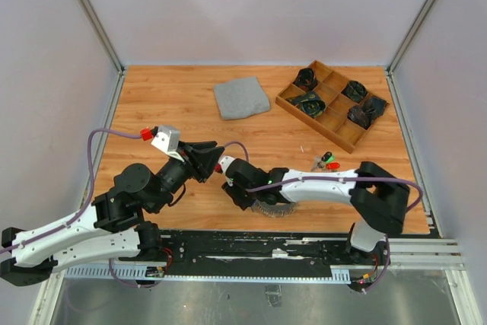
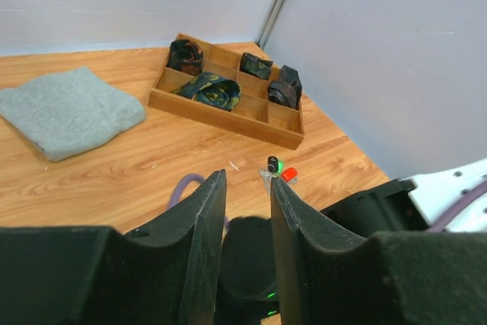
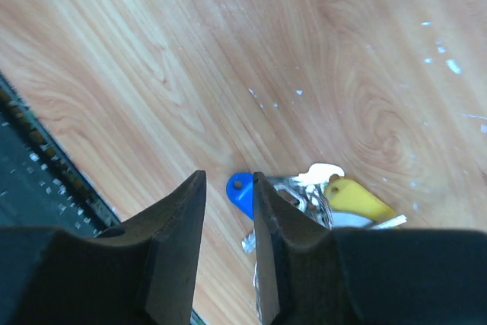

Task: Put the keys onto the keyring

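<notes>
Three keys with green, red and black heads lie bunched on the wooden table, behind my right forearm; the left wrist view shows them just past its fingertips. The keyring, a jagged silvery loop, lies partly under my right forearm. In the right wrist view a blue key and a yellow key lie against the keyring. My right gripper hovers low over the table, open, with nothing between its fingers. My left gripper is open and empty, pointing at the right wrist.
A folded grey cloth lies at the back centre. A wooden compartment tray with dark rolled items stands at the back right. The black base rail runs along the near edge. A purple cable loops over the left arm.
</notes>
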`<state>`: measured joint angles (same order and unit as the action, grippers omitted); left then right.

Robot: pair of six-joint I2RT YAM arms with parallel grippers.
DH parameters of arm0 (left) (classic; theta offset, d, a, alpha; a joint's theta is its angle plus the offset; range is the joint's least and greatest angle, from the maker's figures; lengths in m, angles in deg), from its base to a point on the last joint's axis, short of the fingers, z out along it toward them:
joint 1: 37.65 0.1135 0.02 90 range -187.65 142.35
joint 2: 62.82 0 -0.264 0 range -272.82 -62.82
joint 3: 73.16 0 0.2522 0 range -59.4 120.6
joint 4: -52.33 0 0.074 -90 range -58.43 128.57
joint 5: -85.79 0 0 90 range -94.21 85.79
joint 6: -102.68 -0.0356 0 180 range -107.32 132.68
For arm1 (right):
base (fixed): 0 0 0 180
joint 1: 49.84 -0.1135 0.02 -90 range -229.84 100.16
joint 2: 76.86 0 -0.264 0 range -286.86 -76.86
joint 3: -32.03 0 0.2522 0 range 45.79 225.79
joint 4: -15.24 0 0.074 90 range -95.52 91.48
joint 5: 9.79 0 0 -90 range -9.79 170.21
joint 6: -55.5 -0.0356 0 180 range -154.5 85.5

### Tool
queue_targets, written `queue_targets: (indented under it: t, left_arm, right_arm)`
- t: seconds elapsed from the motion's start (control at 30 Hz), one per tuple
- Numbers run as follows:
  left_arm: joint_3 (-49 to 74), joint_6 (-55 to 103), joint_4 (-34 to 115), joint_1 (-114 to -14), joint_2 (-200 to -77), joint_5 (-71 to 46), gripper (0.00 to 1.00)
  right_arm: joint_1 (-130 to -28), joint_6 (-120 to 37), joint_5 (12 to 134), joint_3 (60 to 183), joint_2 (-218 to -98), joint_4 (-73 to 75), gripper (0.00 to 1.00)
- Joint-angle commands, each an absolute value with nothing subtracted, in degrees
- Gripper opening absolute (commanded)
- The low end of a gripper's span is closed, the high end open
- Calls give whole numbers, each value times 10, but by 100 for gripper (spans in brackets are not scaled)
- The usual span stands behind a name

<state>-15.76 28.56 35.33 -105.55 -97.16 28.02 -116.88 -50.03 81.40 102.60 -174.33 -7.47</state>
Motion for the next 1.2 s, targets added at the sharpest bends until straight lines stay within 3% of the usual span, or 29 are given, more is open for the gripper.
queue_targets:
  t: [0.0, 0.2, 0.37, 0.77, 1.17]
  left_arm:
    - [-145, 285, 353, -1051, -969, 282, 36]
    - [-155, 286, 366, -1051, -979, 277, 39]
    - [-154, 286, 372, -1051, -996, 265, 39]
    - [-158, 296, 374, -1051, -1011, 243, 40]
    - [-160, 301, 374, -1051, -1013, 241, 40]
  right_arm:
    - [-1158, -488, 800, 985, -1640, -44, 36]
    - [-1142, -499, 849, 932, -1528, -110, 49]
    - [-1116, -523, 841, 917, -1510, -175, 50]
    - [-1067, -531, 687, 897, -1557, -159, 57]
    - [-1067, -458, 729, 878, -1584, -154, 63]
